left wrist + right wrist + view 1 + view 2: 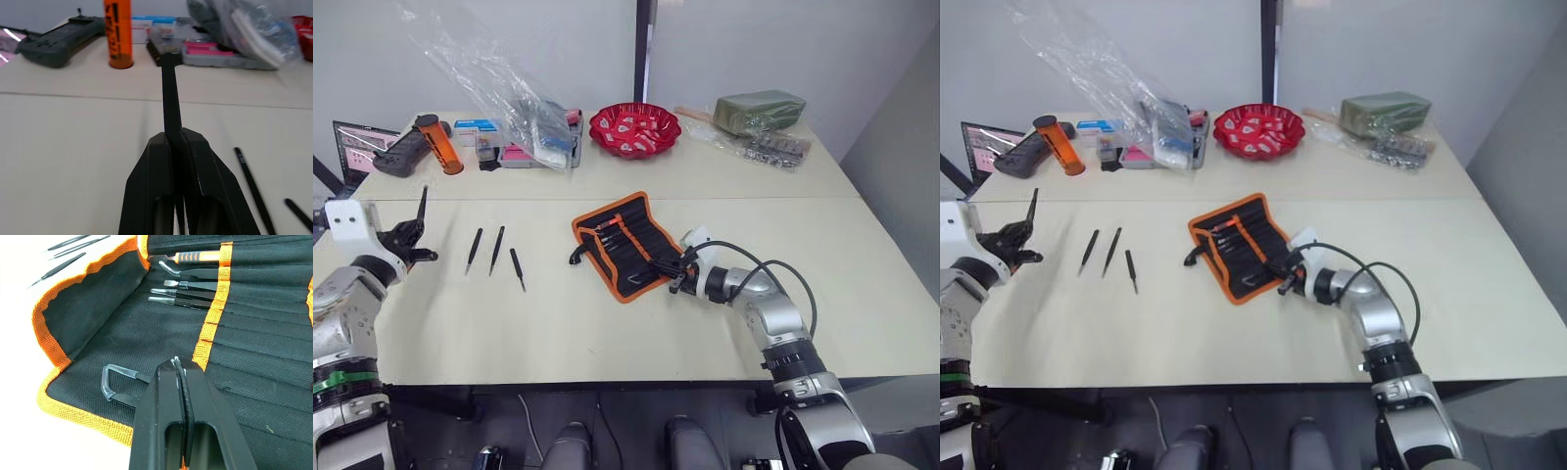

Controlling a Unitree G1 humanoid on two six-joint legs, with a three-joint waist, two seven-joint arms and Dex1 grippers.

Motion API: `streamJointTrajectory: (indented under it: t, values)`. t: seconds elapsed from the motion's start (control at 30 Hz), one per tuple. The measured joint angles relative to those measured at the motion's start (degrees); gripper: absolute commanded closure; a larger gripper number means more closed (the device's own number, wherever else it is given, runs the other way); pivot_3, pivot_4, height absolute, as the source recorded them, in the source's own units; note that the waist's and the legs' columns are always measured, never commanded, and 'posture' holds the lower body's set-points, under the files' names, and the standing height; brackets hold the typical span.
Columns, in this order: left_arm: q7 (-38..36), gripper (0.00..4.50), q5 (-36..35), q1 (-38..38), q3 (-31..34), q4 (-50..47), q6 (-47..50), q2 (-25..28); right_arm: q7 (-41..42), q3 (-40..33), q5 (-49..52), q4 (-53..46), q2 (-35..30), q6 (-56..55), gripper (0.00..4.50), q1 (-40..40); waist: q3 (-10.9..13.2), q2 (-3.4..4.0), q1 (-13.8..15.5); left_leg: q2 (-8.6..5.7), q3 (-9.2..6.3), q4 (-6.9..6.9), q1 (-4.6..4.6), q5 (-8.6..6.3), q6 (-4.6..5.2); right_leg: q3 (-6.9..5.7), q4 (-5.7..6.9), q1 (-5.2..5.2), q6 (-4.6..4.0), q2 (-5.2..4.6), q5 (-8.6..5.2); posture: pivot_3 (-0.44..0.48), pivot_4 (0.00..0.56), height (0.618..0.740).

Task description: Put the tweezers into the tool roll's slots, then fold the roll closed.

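The tool roll [622, 245] lies open in the middle of the table, black with orange edging and an orange centre strip [215, 308]. A few tools [190, 284] sit in its slots, and a bent-tip tool [117, 387] lies loose on its inner face. Three black tweezers [474, 250] [496, 249] [517, 268] lie on the table left of the roll. Further left, my left gripper [411, 237] is raised and shut on another of the tweezers [170, 93], which points up. My right gripper [180, 363] is shut, with its tips at the roll's near right edge.
Along the back table stand a red bowl [634, 127], a clear plastic bag over boxes [514, 98], an orange cylinder [440, 144], a black handheld device [399, 154] and a green packet [759, 110]. A laptop [357, 147] sits at the far left.
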Motion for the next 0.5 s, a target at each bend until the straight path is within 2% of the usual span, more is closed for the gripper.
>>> streamJointTrajectory:
  t: [0.17, 0.27, 0.5]
  values:
    - [-5.93, 4.47, -3.12, -3.73, -6.03, -7.62, 9.24, 3.75, -1.24, 1.02, -1.24, -0.11, 0.81, -1.19, 4.50, 1.66, 0.00, 0.00, 0.21, 0.00, -0.01, 0.04, -0.04, 0.00, 0.00, 0.00, -0.04, 0.03, 0.01, 0.00, -0.01, 0.000, 0.150, 0.740]
    - [-9.52, 4.47, -3.36, -9.40, -14.25, -11.49, 15.24, 5.77, -2.92, 1.28, -2.15, -0.34, 1.15, -1.66, 4.50, 1.71, 0.00, 0.00, 0.15, -0.01, 0.00, 0.02, 0.02, 0.00, 0.00, 0.00, -0.03, 0.08, 0.04, 0.00, -0.02, 0.000, 0.150, 0.740]
    - [-14.71, 4.47, -4.80, -23.47, -26.38, -12.83, 27.33, 4.36, -6.59, 1.93, -3.81, -0.52, 2.25, -3.60, 4.50, 2.10, 0.00, 0.00, -0.05, -0.01, 0.00, 0.02, 0.02, 0.01, 0.00, 0.00, -0.02, 0.08, 0.12, 0.01, -0.07, 0.000, 0.150, 0.740]
